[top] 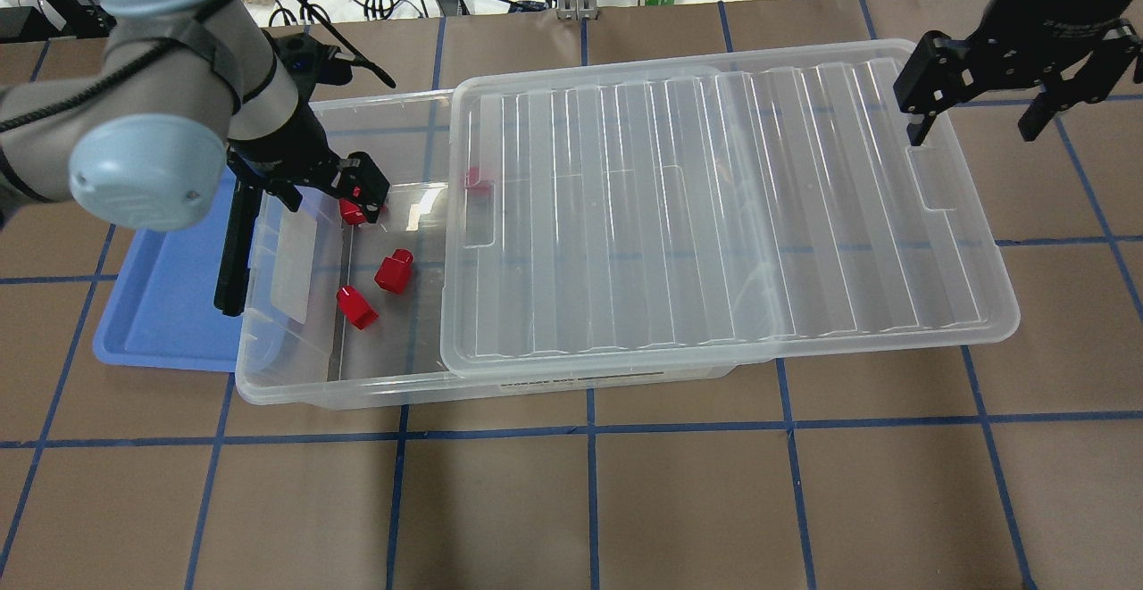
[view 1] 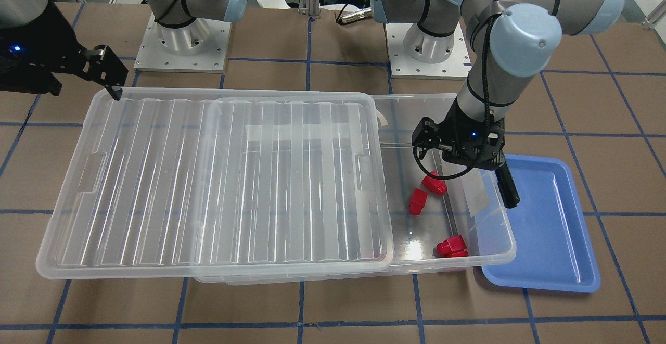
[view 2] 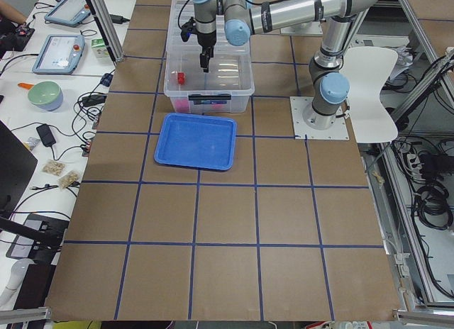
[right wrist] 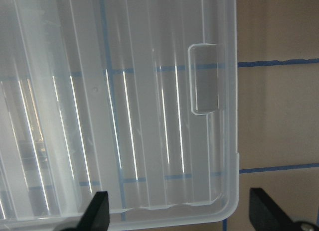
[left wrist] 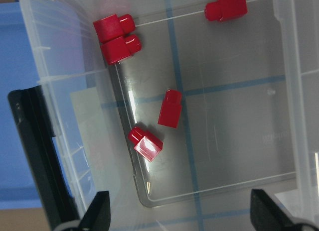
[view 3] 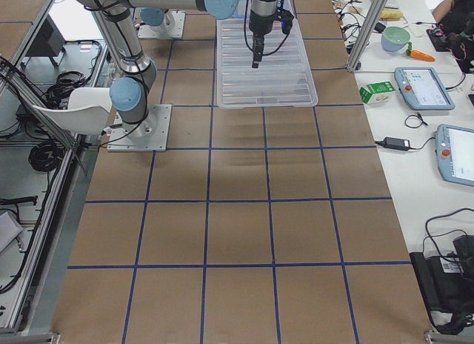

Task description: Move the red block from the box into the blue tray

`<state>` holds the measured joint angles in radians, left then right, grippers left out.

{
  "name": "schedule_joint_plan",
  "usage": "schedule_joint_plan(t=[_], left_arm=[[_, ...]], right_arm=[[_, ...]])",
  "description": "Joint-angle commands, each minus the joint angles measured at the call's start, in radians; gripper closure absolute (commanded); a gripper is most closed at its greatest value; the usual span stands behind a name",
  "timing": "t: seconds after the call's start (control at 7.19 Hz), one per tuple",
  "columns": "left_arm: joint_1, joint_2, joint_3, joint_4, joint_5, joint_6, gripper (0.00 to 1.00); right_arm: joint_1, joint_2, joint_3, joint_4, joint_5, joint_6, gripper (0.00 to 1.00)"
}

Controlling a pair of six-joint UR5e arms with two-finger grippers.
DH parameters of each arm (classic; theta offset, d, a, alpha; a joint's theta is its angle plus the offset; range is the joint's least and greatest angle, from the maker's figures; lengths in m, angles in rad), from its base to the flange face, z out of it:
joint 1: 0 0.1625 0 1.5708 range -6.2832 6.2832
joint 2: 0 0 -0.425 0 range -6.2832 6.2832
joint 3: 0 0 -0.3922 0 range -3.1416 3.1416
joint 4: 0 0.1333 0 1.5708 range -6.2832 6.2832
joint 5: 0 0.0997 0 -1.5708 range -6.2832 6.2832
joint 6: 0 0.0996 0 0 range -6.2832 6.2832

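Left gripper (left wrist: 182,214) spread — box (top: 268,387) end uncovered;

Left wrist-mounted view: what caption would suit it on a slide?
Open left gripper hovers over the clear box, where five red blocks lie loose; the blue tray sits alongside.

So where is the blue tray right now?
In the overhead view the blue tray lies on the left, right beside the open end of the clear box.
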<state>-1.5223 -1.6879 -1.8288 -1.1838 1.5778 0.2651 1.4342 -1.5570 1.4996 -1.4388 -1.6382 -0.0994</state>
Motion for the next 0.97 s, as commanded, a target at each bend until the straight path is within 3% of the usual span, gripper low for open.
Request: schedule_joint_plan(t=[0.0,0.83], left_arm=[[-0.001,-0.059,-0.124,0.162,-0.002,0.014,0.0],[-0.006,-0.187,-0.132,0.277,-0.039,0.02,0.0]], right_arm=[[0.06,-0.002,0.005,0.005,0.001,0.015,0.0],[0.106,0.011,0.008,-0.012,0.071,0.035,0.0]])
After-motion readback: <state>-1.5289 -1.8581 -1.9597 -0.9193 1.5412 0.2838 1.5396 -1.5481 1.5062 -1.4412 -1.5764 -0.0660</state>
